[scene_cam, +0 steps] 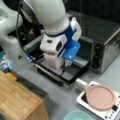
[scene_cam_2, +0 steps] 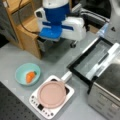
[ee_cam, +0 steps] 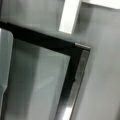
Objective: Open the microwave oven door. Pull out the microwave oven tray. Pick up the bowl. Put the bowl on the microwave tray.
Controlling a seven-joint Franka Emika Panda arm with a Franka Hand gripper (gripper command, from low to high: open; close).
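The microwave oven [scene_cam: 105,50] sat w/ its door [scene_cam_2: 93,58] folded down flat in front of it, glass up; in the wrist view the door's [ee_cam: 37,85] glass and dark frame corner filled most of the shot. The tray couldn't be made out separately from the door in any view. The gripper [scene_cam: 65,67] hung over the open door in a front view, just in front of the oven's mouth; it was spread wide open, nothing seen in it. The bowl [scene_cam_2: 27,74] sat on the grey table [scene_cam_2: 57,60], well apart from the oven, w/ an orange carrot-like piece [scene_cam_2: 30,76] inside. Between bowl and oven lay a white flat appliance [scene_cam_2: 51,101] carrying a pink disc [scene_cam_2: 52,94], whose white handle [scene_cam_2: 66,76] pointed toward the door.
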